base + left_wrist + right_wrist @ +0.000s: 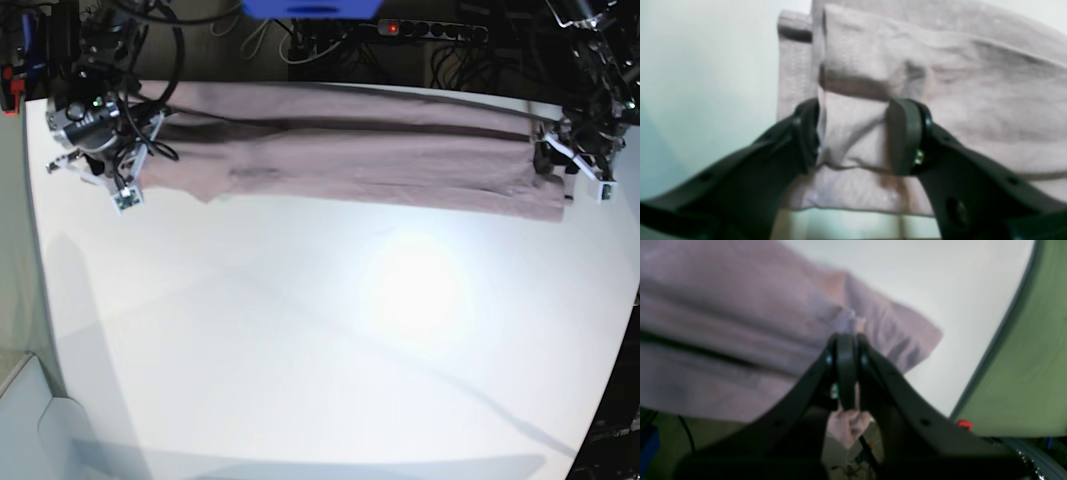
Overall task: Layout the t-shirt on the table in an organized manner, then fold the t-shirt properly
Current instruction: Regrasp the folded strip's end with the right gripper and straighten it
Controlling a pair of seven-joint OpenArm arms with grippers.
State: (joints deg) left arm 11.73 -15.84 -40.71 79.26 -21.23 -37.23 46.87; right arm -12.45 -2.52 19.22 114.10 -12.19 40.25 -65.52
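white table (300, 330), folded t-shirt (380, 150) between half-parted left jaws at one end, pinched by tight right jaws at the other

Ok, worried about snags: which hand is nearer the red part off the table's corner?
Right. The right hand pinches the t-shirt beside the red part; the left hand is at its far end.

dark cable clutter (330, 40) behind, green floor (1033, 373) beside

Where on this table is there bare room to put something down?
The table is bare across its whole near half, from the t-shirt's lower hem to the curved front edge. The far strip is crowded: the shirt spans it, the left gripper and right gripper at its ends.
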